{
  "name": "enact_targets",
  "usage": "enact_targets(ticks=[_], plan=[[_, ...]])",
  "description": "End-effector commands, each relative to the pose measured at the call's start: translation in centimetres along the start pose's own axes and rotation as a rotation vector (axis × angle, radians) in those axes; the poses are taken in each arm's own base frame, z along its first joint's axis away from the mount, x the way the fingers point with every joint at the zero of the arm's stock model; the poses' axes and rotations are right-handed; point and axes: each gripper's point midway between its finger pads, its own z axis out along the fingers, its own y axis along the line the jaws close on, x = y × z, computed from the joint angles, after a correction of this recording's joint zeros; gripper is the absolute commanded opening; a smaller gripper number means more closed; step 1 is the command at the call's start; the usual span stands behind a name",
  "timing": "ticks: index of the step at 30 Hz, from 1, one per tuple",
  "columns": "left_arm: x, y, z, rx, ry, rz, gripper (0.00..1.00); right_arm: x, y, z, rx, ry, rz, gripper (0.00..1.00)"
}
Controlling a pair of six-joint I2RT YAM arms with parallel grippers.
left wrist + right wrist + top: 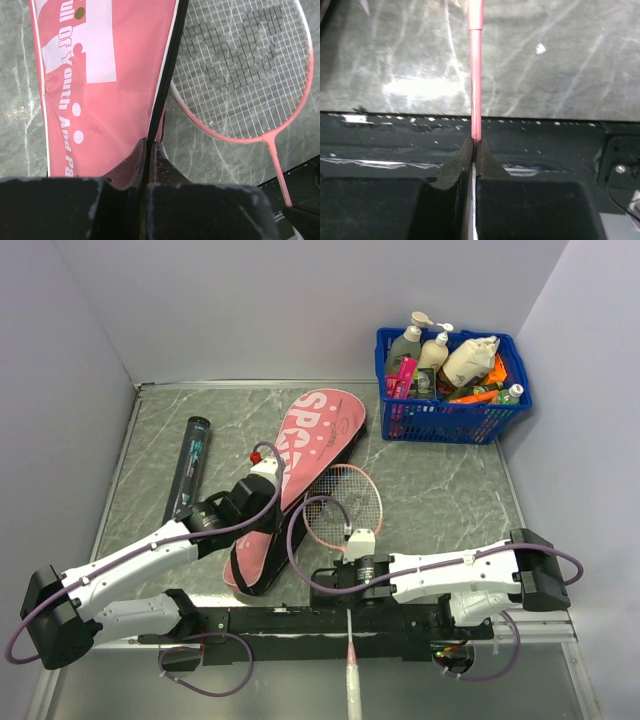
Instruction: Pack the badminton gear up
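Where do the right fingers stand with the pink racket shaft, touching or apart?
Touching. The right wrist view shows the right fingers closed on the pink racket shaft, which runs up from between them with no gap.

Items counted as observed:

- One pink racket cover (310, 440).
- One pink racket (343, 505) in sight. Whether the cover holds another cannot be told.
- One slim black tube (190, 462).
- One blue plastic basket (450, 422).
- Two pump bottles (405, 345) standing in the basket, with one cream pouch (470, 360) beside them. The remaining contents are too jumbled to count.
- Two robot arms: the left arm (130, 560) and the right arm (450, 575).
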Motion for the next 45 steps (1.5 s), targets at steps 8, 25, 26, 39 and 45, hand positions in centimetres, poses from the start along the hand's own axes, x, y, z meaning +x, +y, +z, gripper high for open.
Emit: enact_targets(ticks=[8,25,26,39,45], plan=[[-0.5,-1.4,0.2,0.075,-0.033,-0.03,0.01,-7.2,4.0,1.9,-0.139,-0.067,-0.006,0.0],[3.1,-3.8,0.8,0.182,0.063,-0.033,0.01,-24.3,7.9,11.3,-0.184,-0.295,-0.006,0.0],[3.2,-4.0,0.8,0.189,0.067,-0.031,0.01,-24.6,7.9,12.5,-0.169,-0.293,-0.001,0.0],[3.1,-5.0,0.2,0.214,0.078,-0.013,0.01,-28.4,5.1,17.8,-0.154,-0.308,0.139,0.02],[3.0,-5.0,0.9,0.202,0.077,-0.01,0.01,-26.2,4.0,16.4,-0.199,-0.292,0.151,0.49]])
